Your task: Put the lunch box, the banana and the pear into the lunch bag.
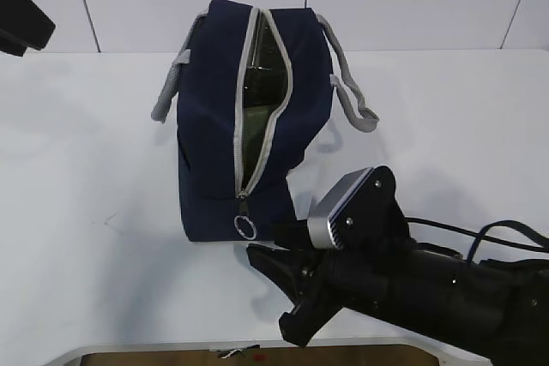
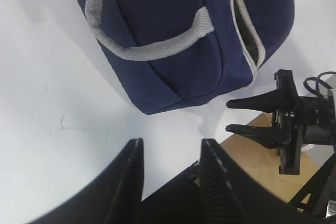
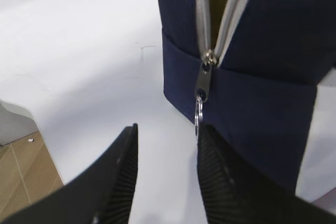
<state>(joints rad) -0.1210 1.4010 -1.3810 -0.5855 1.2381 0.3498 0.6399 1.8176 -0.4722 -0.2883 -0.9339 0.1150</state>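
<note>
You see the lunch bag (image 1: 257,117) standing in the upper middle of the exterior frame on the white table (image 1: 86,169): boxy navy fabric, grey webbing handles (image 1: 347,96) drooping to each side, and a grey zipper (image 1: 243,100) parted along the top, showing a dark interior. The metal ring pull (image 1: 245,227) hangs at the bag's near end. Your right gripper (image 1: 279,293) sits at lower right, jaws released and empty, just short of that ring. Your left gripper (image 2: 170,171), at the bottom of its wrist frame, is likewise spread and holds nothing.
</note>
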